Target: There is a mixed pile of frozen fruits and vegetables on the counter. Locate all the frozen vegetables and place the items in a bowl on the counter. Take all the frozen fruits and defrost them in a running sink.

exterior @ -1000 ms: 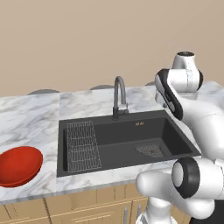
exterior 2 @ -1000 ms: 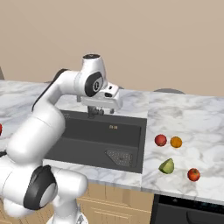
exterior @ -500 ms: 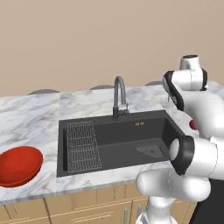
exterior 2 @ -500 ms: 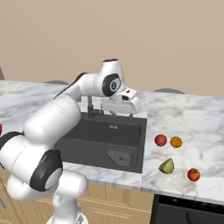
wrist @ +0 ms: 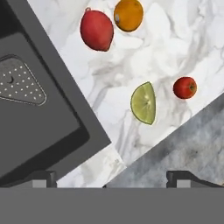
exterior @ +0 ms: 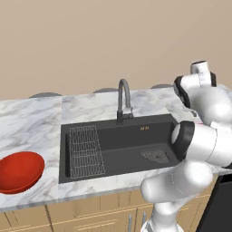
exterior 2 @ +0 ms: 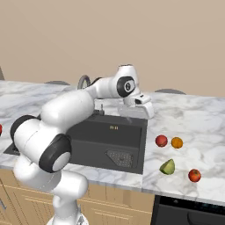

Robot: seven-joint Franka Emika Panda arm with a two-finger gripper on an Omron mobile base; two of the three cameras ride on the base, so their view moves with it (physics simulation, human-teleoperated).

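Right base view: the arm is reaching over the sink (exterior 2: 110, 136) corner, gripper (exterior 2: 139, 110) wide open, empty; green wedge (exterior 2: 168, 167) is lying cut-side up.

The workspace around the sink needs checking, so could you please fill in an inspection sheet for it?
Surface: white marble counter over light wooden cabinets.
Job's things: green wedge, pinkish-red ball, orange ball and small red ball lie apart on the counter right of the sink; red bowl sits empty left of it; no water seen at the tap.
Clutter: nothing seen.
Grippers: gripper open, holding nothing, above the counter's edge beside the sink, near the produce.
Cables: nothing seen.
Surroundings: plain tan wall; dark appliance under the counter at right.
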